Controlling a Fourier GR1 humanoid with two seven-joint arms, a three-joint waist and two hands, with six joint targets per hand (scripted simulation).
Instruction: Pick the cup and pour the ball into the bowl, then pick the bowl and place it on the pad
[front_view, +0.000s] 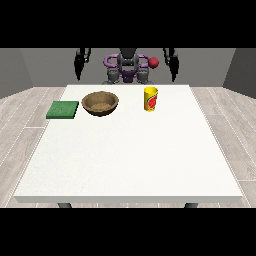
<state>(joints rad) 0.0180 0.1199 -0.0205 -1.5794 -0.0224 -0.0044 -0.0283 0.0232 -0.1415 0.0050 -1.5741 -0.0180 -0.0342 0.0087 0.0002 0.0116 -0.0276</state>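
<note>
Table (130, 150): big and white, in front of the robot.
Bowl (100, 103): brown, nearer the hand at the view's left (79, 64).
Pad (63, 109): green, just beside the bowl.
Cup (151, 99): yellow, upright, nearer the hand at the view's right (174, 63).
Hands: both hang down behind the table, holding nothing; cannot tell how the fingers lie.

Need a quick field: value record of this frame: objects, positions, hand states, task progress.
table: white, robot behind it
pad: green, flat near the table's edge at the view's left
bowl: brown, upright beside the pad, apart from it
cup: yellow with red mark, upright, at the view's right of the bowl
ball: red, up in the air by the robot's body
hand at the view's left: raised off the table, holding nothing
hand at the view's right: raised off the table, holding nothing
progress: cup untouched, bowl not on pad
</note>
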